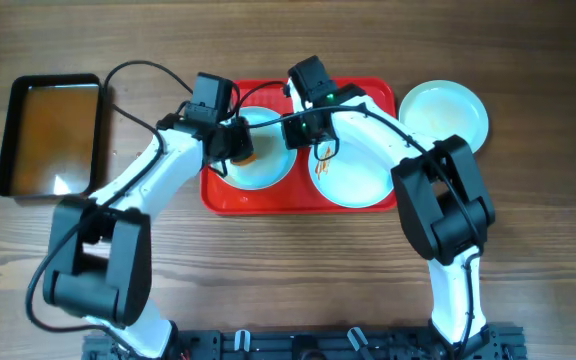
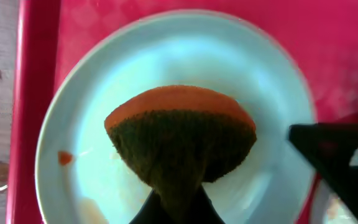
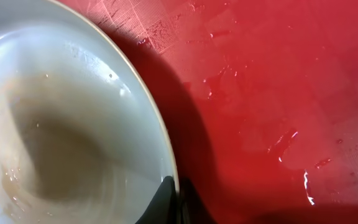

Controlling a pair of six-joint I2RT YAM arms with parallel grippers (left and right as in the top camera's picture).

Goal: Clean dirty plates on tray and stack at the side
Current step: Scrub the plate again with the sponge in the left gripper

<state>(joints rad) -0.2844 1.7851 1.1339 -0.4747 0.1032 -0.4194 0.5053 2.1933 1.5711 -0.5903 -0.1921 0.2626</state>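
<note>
While both arms reach over the large red rectangular plastic tray [image 1: 218, 198], each gripper is closed on a separate item.

The left gripper [image 2: 174, 210] is clamped to a narrow gap on a wedge-shaped sponge [image 2: 182, 134] with an orange foam layer and a dark green scouring layer. The sponge is pinched at its lower end and fans out above the fingers. It sits over the middle of the left round pale mint-white shallow plate [image 2: 166, 56], which lies in the left half of the tray. Whether the sponge presses on the plate cannot be told. A small orange sauce spot [image 2: 64, 157] lies near the plate's left rim, and a fainter smear shows at its lower edge.

The right gripper [image 3: 178, 202] is closed to a narrow gap on the rim of the same left plate; the rim runs down between the two fingertips. The second mint-white plate occupies the right half of the tray, just beside the first. The gripped plate's inner face carries a wet film and a faint brownish residue toward the lower left. A dark shadow falls on the tray along the gripped rim, and water streaks [image 3: 291, 149] mark the textured tray beside it.

The third mint-white plate [image 1: 446, 115] rests on the wooden surface [image 1: 288, 290] just beside the tray's right end, apart from both grippers. A black rectangular tray of brownish liquid [image 1: 4, 150] stands on the surface well to the left.
</note>
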